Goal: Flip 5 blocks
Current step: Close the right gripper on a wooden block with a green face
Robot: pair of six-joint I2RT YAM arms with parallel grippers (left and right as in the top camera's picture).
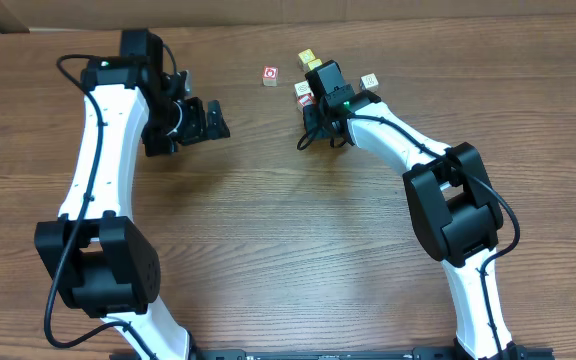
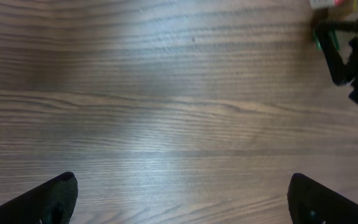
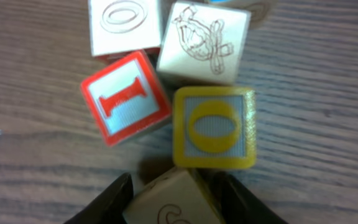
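Several blocks lie in a tight cluster in the right wrist view: a red-framed "I" block (image 3: 126, 98), a yellow-framed "O" block (image 3: 214, 126), a pale block with an oval (image 3: 124, 23) and a pale block with a line drawing (image 3: 202, 42). My right gripper (image 3: 176, 202) has its fingers against both sides of a tilted pale block (image 3: 169, 200) just in front of the yellow one. From overhead the right gripper (image 1: 314, 100) stands over the cluster at the back. My left gripper (image 1: 214, 120) hangs open over bare wood, with nothing between its fingers (image 2: 55, 199).
A red-framed block (image 1: 270, 76) sits alone left of the cluster, a pale one (image 1: 369, 80) to its right, and two yellowish ones (image 1: 310, 60) behind it. The wooden table (image 1: 268, 220) runs wide toward the front. The right arm's hardware (image 2: 347, 56) shows in the left wrist view.
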